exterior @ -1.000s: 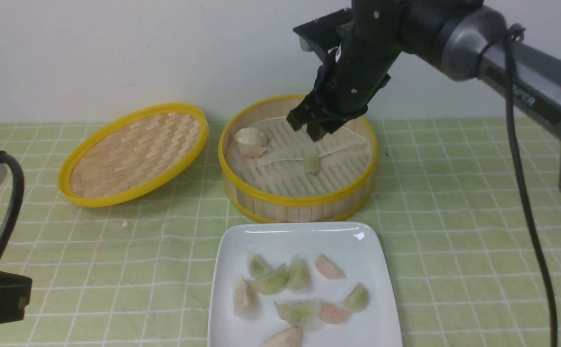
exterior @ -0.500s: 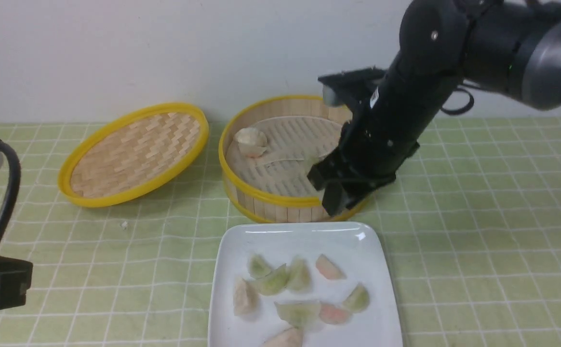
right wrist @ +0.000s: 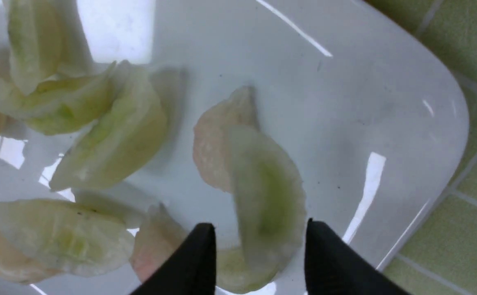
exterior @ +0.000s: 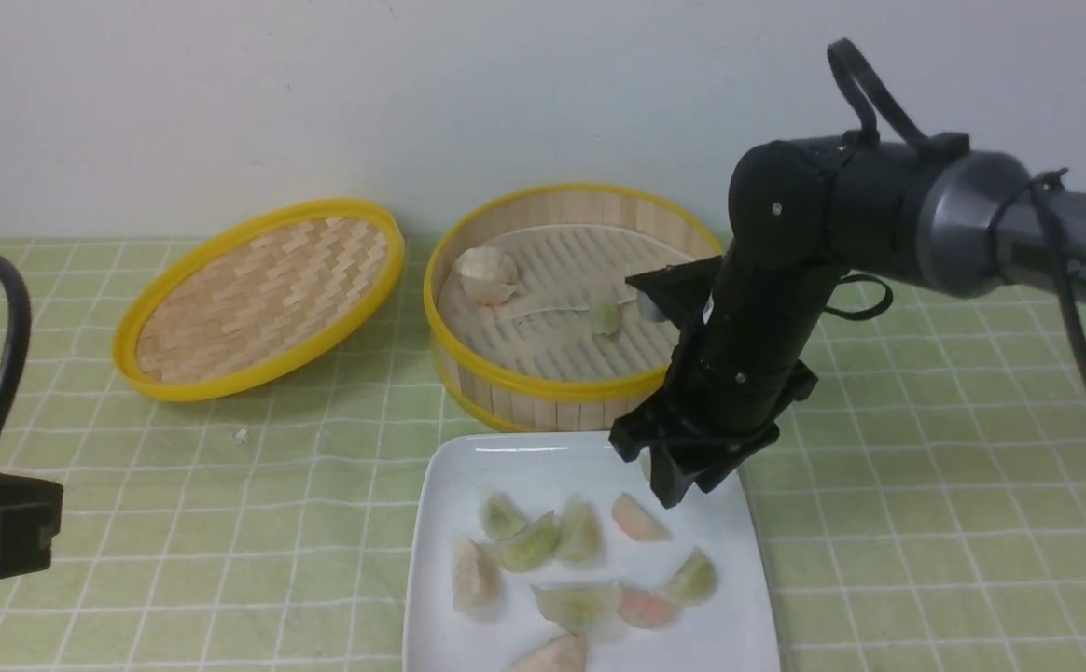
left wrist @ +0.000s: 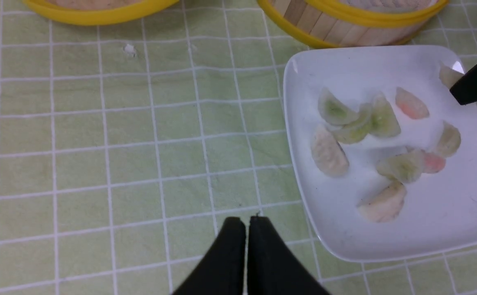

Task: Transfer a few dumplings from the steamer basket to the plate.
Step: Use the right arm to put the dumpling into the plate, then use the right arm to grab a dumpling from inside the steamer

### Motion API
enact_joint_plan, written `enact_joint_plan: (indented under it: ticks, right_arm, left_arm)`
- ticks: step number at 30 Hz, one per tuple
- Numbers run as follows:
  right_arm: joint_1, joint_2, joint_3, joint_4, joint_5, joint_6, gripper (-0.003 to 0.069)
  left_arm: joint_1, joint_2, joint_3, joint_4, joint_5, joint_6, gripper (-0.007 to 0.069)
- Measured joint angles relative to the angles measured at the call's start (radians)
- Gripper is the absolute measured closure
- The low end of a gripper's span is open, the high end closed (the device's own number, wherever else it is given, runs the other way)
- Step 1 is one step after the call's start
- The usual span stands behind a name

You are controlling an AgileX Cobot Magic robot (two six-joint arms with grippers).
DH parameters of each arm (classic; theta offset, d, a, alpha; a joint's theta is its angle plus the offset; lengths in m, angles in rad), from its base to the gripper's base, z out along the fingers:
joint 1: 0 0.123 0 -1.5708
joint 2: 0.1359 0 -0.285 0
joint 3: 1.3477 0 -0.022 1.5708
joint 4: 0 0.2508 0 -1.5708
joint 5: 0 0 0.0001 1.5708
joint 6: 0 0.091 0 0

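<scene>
Right hand (exterior: 666,481) over the plate (exterior: 543,467) — fingers (right wrist: 328,262) apart, a dumpling (right wrist: 269,196) loose between.

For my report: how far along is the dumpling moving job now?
Done: several dumplings lie on the plate. In hand: the right gripper is above the plate, jaws apart, with one dumpling between them. Remaining: two pieces lie in the steamer basket.

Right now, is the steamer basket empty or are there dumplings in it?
Not empty. The steamer basket holds a pale dumpling by its left wall and a green dumpling near the middle.
</scene>
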Motion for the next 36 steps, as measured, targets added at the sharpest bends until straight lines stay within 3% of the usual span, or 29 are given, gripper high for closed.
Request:
enact_joint_plan:
  ticks: [7, 12, 23, 31, 34, 36]
  right_arm:
    - [0.0, 0.003, -0.082, -0.006, 0.04, 0.001, 0.0131]
    - [0.0, 0.008, -0.273, -0.029, 0.014, 0.027, 0.0081]
    - [0.0, 0.33, -0.73, -0.177, -0.012, 0.098, 0.0076]
    - [0.0, 0.536, -0.891, -0.272, -0.04, 0.17, 0.008]
    - [0.0, 0.559, -0.897, -0.271, -0.036, 0.182, 0.012]
    - [0.0, 0.563, -0.898, -0.268, -0.036, 0.184, 0.0194]
  left_arm:
    - [0.0, 0.0, 0.0, 0.0, -0.002, 0.008, 0.063]
    - [0.0, 0.0, 0.0, 0.0, -0.002, 0.008, 0.063]
    - [0.0, 0.0, 0.0, 0.0, 0.034, 0.008, 0.063]
    - [0.0, 0.0, 0.0, 0.001, 0.12, 0.008, 0.063]
    - [0.0, 0.0, 0.0, 0.002, 0.126, 0.008, 0.063]
    - [0.0, 0.0, 0.0, 0.002, 0.126, 0.008, 0.063]
